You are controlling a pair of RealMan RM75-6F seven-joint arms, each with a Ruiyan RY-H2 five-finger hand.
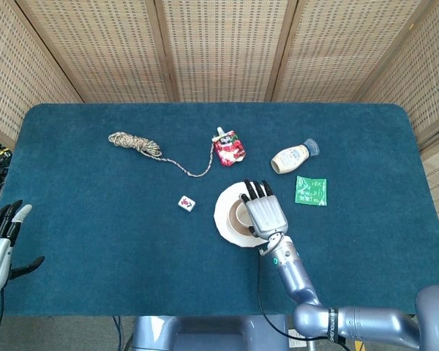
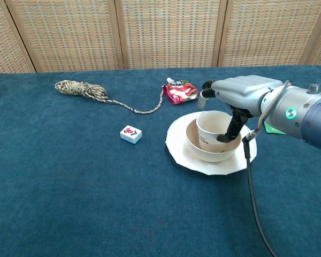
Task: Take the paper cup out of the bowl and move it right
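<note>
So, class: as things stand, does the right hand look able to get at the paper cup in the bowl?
Probably yes. The right hand is right over the paper cup in the bowl, and nothing blocks it.

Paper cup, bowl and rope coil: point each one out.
paper cup point(image 2: 208, 131): chest view, on its outer side wall.
bowl point(image 2: 195, 146): chest view, on its left outer wall.
rope coil point(image 2: 80, 89): chest view, on the middle of the bundled loops.

Table point(image 1: 95, 219) is covered in matt teal cloth, paper cup point(image 2: 211, 128) looks plain matt, rope point(image 1: 135, 144) is rough twine, right hand point(image 2: 241, 93) smooth silvery plastic.
</note>
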